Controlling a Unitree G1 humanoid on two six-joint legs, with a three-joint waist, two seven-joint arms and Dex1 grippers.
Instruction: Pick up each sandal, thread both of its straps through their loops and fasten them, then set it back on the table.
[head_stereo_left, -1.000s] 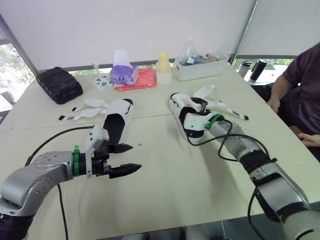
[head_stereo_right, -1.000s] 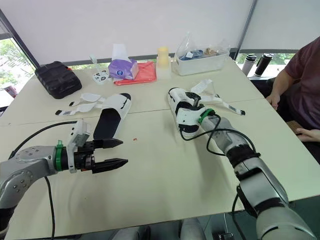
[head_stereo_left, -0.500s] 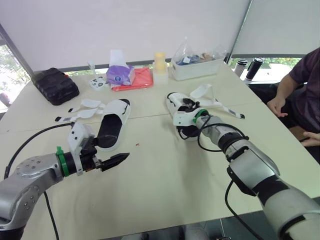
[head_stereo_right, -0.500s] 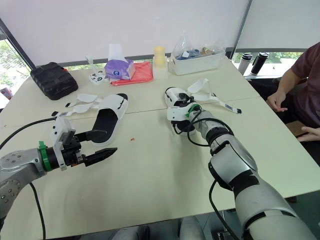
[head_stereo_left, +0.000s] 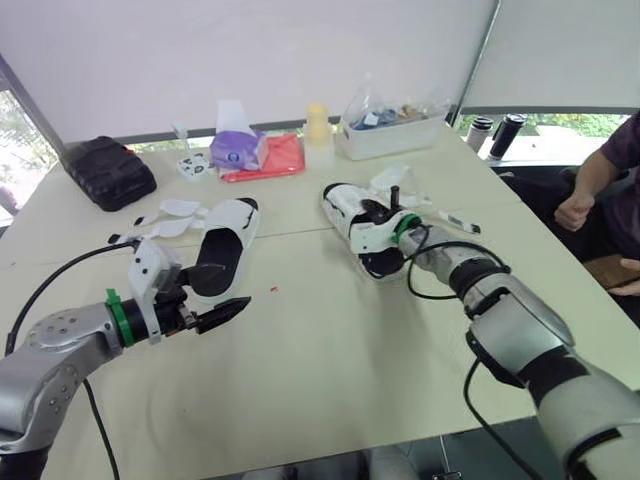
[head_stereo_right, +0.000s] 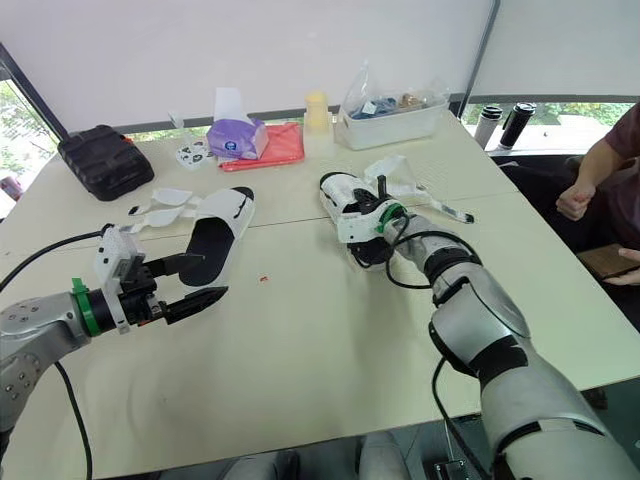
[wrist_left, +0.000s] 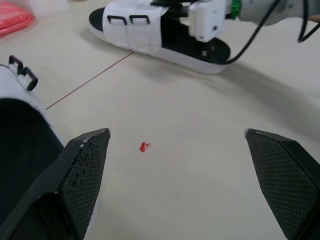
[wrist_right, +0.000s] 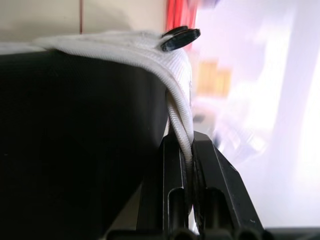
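Jaws of right gripper (wrist_right: 181, 145) clamped on right sandal's (wrist_left: 132, 32) white upper, presumably steadying it for threading; left gripper (wrist_left: 176, 134) gapes wide beside left sandal (head_stereo_left: 232, 218); both sandals robot-side of tissue box (head_stereo_left: 238, 148).

One desk (head_stereo_left: 330, 350) carries two white sandals: a left sandal (head_stereo_left: 222, 250) and a right sandal (head_stereo_left: 352, 212). Also one black case (head_stereo_left: 110, 172), one purple tissue box (head_stereo_left: 238, 150), one red pouch (head_stereo_left: 278, 158), one yellow cup (head_stereo_left: 317, 122), one clear tub (head_stereo_left: 390, 137) and two dark flasks (head_stereo_left: 508, 135). Two robot tools: a left tool (head_stereo_left: 232, 285) and a right tool (wrist_right: 182, 142). One person (head_stereo_left: 600, 190).
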